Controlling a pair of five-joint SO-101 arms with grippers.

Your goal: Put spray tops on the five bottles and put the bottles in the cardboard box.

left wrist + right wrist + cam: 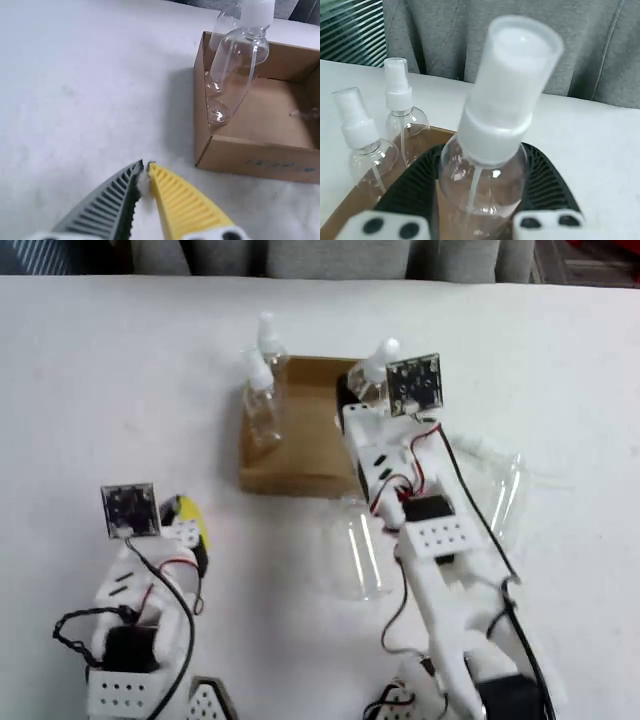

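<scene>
The cardboard box (300, 465) sits at the table's middle. Two clear bottles with white spray tops (262, 390) stand upright along one side of it, also seen from the right wrist as one bottle (365, 150) and its neighbour (402, 120). My right gripper (368, 395) is over the box's opposite side, shut on a third capped bottle (490, 165) held upright between the black fingers (412, 187). My left gripper (145, 172) is shut with nothing in it, low over the table short of the box (235, 155). In the high view that left gripper (190, 525) is at the lower left.
Two more clear bottles lie on their sides on the table: one (362, 552) just in front of the box beside the right arm, another (503, 488) to that arm's right. Open tabletop spreads to the left of the box.
</scene>
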